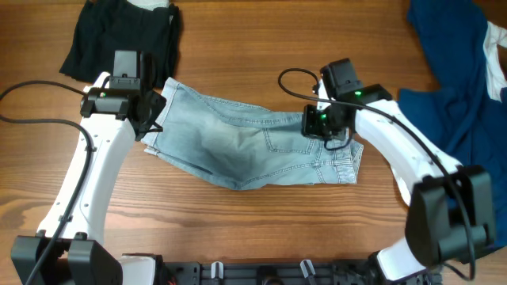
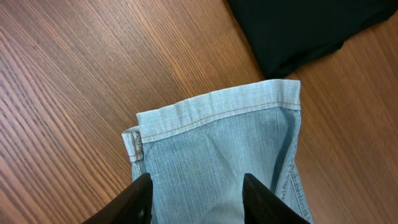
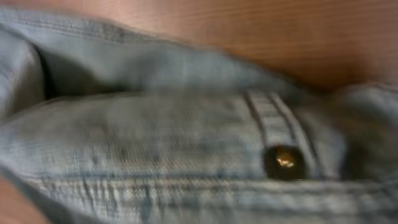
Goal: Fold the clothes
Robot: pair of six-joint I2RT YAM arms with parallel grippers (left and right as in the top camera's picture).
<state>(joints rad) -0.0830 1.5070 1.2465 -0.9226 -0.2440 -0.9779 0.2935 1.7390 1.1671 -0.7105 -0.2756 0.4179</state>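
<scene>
Denim shorts, prob. soft, floppy, light, lie mid-table; left gripper fingers spread over stitched band, right gripper grip can't tell. Best hold: thick seams.

- Tabletop: wood-pattern surface, medium reddish brown, filling the overhead view edge to edge.
- Grain: fine dark streaks running left to right in the overhead view and diagonally in the left wrist view.
- Near edge: a dark rail with small fittings.
- Light: even, from above, with a faint sheen and soft, short shadows.
</scene>
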